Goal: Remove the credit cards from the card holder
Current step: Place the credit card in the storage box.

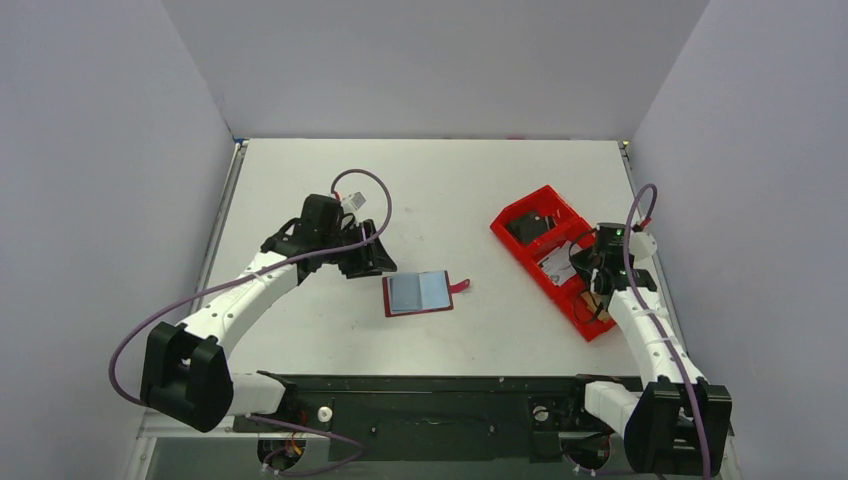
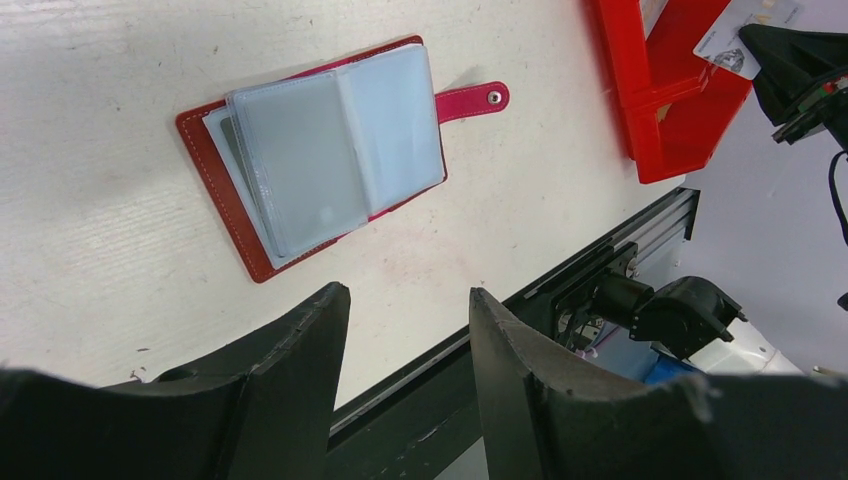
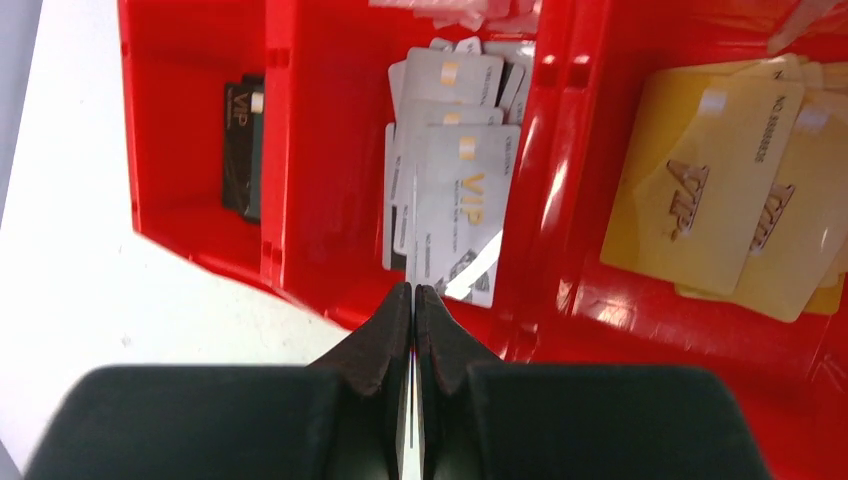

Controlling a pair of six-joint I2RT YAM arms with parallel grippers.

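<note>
Table (image 1: 450, 180) is carrying red tray (image 1: 515, 208) beneath right gripper (image 3: 413, 290), which is pinching silver credit card (image 2: 730, 38) edge-on over its middle compartment. Left gripper (image 2: 408, 300) is hanging spread wide, gripping nothing. Card holder (image 1: 418, 293) is lying open just ahead of its fingertips, clear sleeves (image 2: 320, 150) showing.

Left end effector (image 2: 410, 295) open, right end effector (image 3: 412, 292) pinched shut.
The left arm (image 1: 245, 290) reaches forward and inward, its jaws tilted down, spread apart and gripping nothing. The right arm (image 1: 648, 335) extends ahead along its own side, jaws pressed together on a thin pale card (image 2: 738, 32) held edge-on.
</note>
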